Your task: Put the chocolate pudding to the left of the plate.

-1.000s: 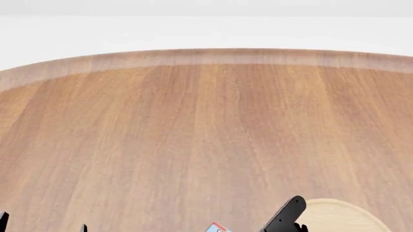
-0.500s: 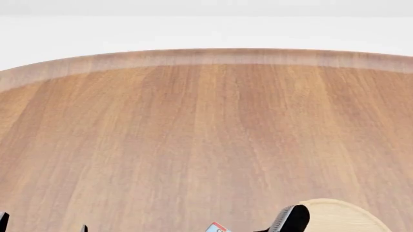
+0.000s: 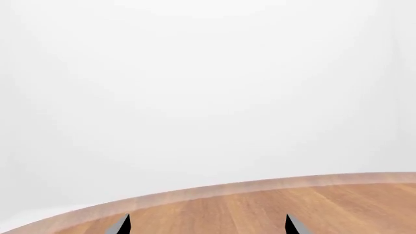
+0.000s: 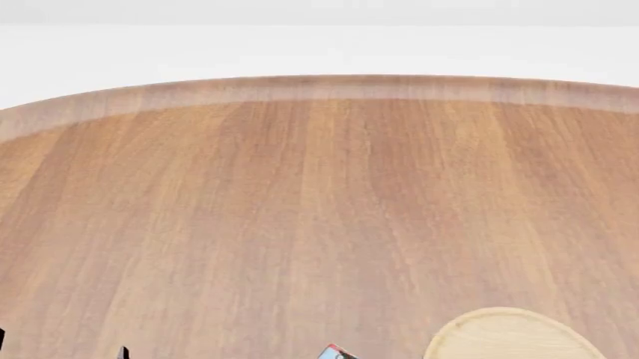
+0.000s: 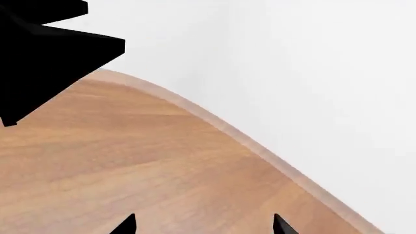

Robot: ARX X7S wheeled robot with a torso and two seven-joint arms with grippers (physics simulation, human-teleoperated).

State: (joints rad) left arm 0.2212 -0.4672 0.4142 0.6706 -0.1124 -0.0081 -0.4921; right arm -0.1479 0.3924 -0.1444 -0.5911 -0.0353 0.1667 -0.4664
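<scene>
Only a red-edged, light blue corner of the chocolate pudding [image 4: 337, 352] pokes up at the bottom edge of the head view. The pale wooden plate [image 4: 511, 335] lies just to its right, partly cut off by the frame. My left gripper [image 4: 60, 353] shows only two dark fingertips at the bottom left, far left of the pudding. In its wrist view the left gripper [image 3: 206, 227] is open over bare wood. My right gripper [image 5: 203, 226] is open too, with only wood between its tips. Only a dark tip of it shows in the head view, at the pudding.
The round wooden table [image 4: 319, 187] stretches ahead to its curved far rim [image 4: 319, 88], with white floor beyond. A black angular shape [image 5: 46, 48] fills the upper corner of the right wrist view.
The right gripper, earlier beside the plate's left edge in the head view, has moved down and left to the pudding, with only a dark tip still in view. The left fingertips sit slightly farther left.
</scene>
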